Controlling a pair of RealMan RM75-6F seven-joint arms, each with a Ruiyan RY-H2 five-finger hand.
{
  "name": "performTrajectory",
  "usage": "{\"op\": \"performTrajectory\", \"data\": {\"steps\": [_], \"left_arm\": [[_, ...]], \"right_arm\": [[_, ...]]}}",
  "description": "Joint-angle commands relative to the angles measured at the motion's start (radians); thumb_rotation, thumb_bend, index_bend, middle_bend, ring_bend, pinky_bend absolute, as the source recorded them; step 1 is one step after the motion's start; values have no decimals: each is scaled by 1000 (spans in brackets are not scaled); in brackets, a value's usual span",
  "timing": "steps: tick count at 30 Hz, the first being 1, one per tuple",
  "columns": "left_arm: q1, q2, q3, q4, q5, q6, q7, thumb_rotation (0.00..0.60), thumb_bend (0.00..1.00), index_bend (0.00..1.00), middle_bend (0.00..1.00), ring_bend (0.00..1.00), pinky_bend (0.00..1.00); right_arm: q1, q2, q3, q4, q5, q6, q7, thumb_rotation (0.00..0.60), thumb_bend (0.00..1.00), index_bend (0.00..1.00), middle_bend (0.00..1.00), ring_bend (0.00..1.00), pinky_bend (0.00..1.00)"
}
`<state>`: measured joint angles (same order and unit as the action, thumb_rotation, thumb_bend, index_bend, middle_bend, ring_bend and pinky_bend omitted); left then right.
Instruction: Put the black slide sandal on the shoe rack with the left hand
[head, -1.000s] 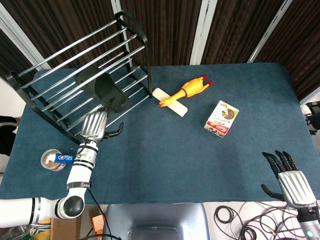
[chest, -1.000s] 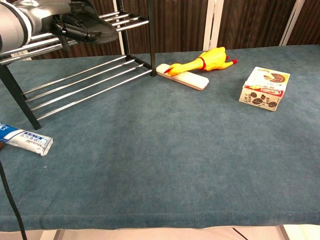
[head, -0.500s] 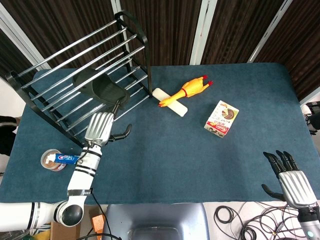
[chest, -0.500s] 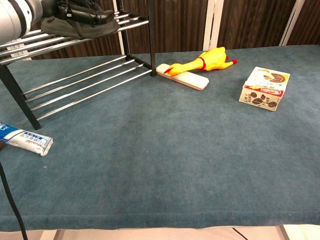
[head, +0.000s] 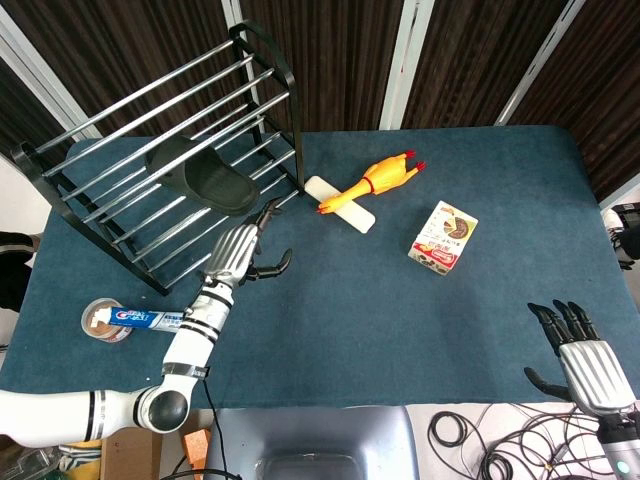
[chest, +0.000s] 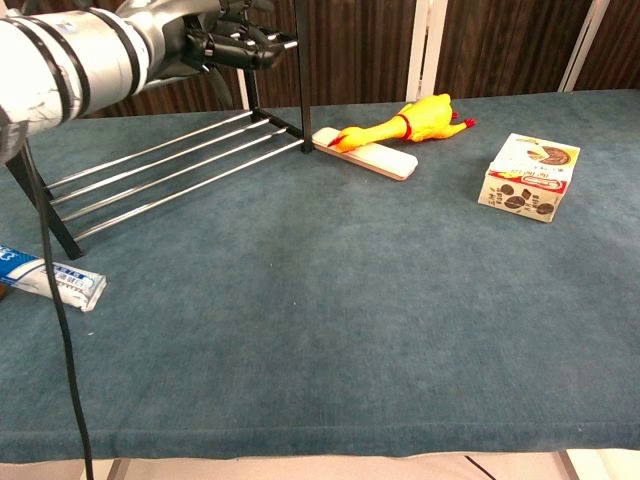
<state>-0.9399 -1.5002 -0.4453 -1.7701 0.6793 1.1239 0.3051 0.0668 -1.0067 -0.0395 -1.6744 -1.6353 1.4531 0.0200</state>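
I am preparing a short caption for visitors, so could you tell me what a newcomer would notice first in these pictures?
The eye goes first to the black slide sandal lying on the bars of the shoe rack at the table's far left, with the left hand open just in front of it, holding nothing. Next comes the bright yellow rubber chicken lying near mid-table beside the rack.

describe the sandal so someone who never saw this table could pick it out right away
Find the black metal shoe rack at the table's far left corner. The black slide sandal lies across its middle bars, the only thing on the rack and the only shoe.
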Motion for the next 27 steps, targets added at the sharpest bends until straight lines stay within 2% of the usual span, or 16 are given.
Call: {"op": "performTrajectory", "data": {"steps": [1, 10, 27], "left_arm": [[-18, -18, -17, 39, -25, -32, -29, 404, 406, 0, 168, 177, 517], [-25, -10, -9, 87, -51, -12, 5, 406, 400, 0, 168, 178, 510], [-27, 3, -27, 171, -68, -21, -13, 396, 402, 2, 168, 178, 465]], "right_arm": [[-3, 3, 0, 2, 0, 6, 8, 600, 172, 0, 137, 27, 20], [-6, 6, -1, 4, -7, 13, 16, 600, 172, 0, 137, 27, 23], [-6, 5, 0, 3, -4, 10, 11, 600, 172, 0, 136, 27, 34]]}}
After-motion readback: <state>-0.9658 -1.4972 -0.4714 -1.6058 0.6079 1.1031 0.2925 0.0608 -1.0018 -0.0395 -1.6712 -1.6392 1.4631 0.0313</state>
